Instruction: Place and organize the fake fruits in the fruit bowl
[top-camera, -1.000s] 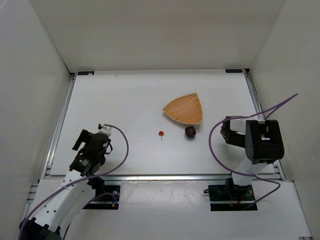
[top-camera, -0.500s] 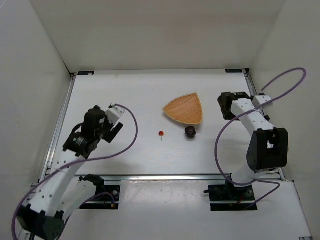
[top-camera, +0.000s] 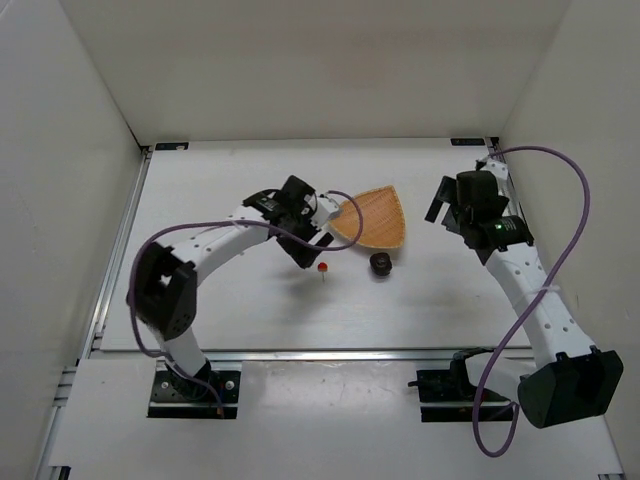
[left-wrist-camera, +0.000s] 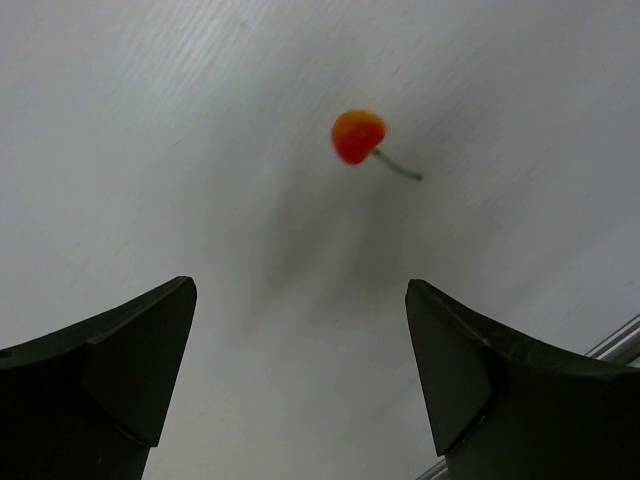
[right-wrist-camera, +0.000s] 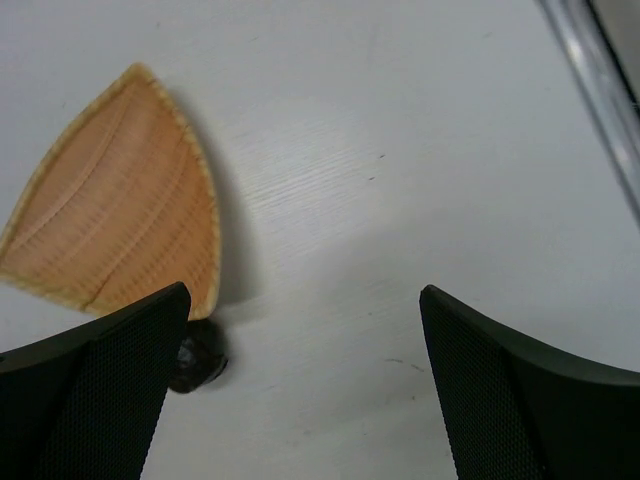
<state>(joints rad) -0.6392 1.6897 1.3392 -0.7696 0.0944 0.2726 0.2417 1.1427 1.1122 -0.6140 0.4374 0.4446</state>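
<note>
The left jaws hang open and hold nothing close by the red cherry (top-camera: 322, 267) on the bench (top-camera: 230, 300), the right jaws gape open to the right of the woven bowl (top-camera: 370, 217), and the dark fruit (top-camera: 380, 263) sits just beside its near edge.

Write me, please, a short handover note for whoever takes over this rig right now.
Left claw: open and empty, hovering over the white table just short of the small red cherry-like ball with a thin green stem.
Right claw: open and empty, hovering right of the tan woven triangular bowl.
The cherry lies on the table, left of and nearer than the bowl. The dark brown roundish fruit sits on the table by the bowl's near edge.
Done: nothing, the bowl is empty.
Left: pick up both fruits and set them in the bowl.
</note>
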